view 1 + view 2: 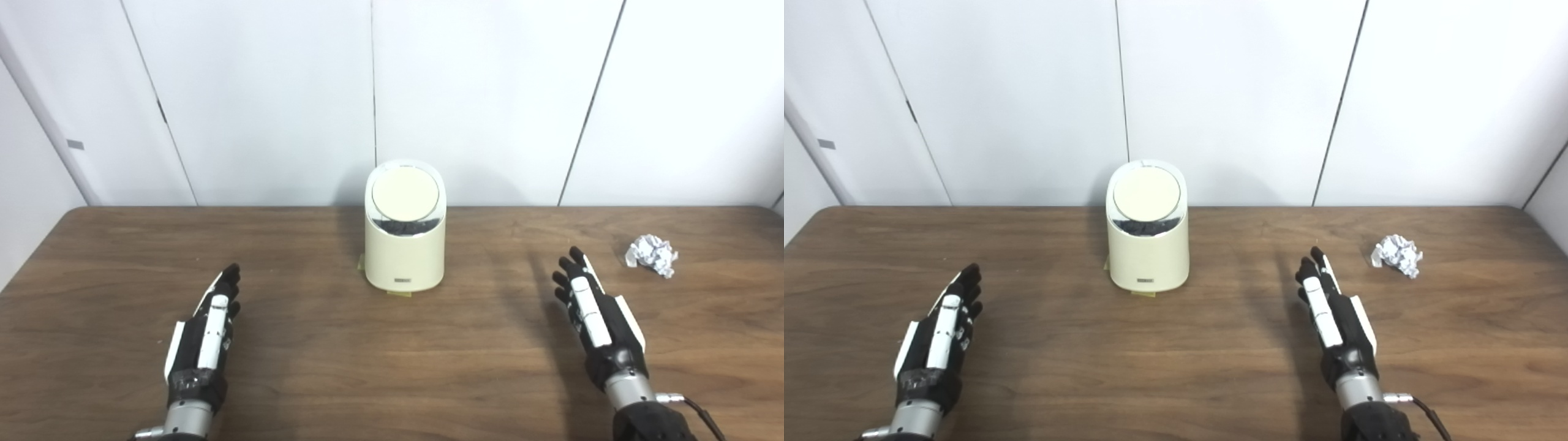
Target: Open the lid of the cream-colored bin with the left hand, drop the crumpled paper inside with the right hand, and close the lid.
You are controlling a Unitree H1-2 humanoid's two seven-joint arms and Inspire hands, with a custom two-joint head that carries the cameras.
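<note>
The cream-colored bin [404, 245] stands at the middle of the tabletop [392, 343], toward the far edge near the wall, within reach of both arms. Its round lid [405, 195] is smooth, glossy plastic and looks down. The crumpled paper [652, 255], a white, creased wad, lies well apart to the right, nearer the right hand [591, 315]. The left hand [208, 331] waits opposite. Both hands hold nothing, fingers stretched out and slightly apart.

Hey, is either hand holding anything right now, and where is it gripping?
Nothing is held. The left hand and right hand are open above the table, apart from the crumpled paper.
</note>
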